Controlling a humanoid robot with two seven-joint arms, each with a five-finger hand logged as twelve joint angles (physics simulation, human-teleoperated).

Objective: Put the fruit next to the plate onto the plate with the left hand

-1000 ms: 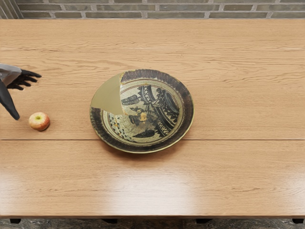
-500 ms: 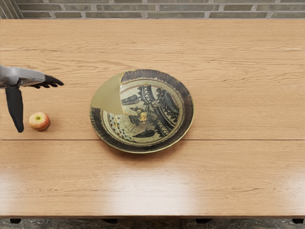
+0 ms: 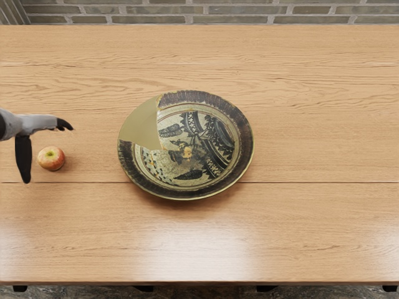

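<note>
We see the left robot hand [image 3: 30, 129] spread open, seemingly over the apple [image 3: 51, 158] on the worktop [image 3: 280, 224] beside the plate [image 3: 247, 146].

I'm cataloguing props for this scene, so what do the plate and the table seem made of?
The plate looks like glazed ceramic: painted dark figures on a pale centre, a dark rim with a golden edge; one wedge is plain tan. The table looks like varnished wood: running grain, a plank seam and soft glare near the front.
</note>
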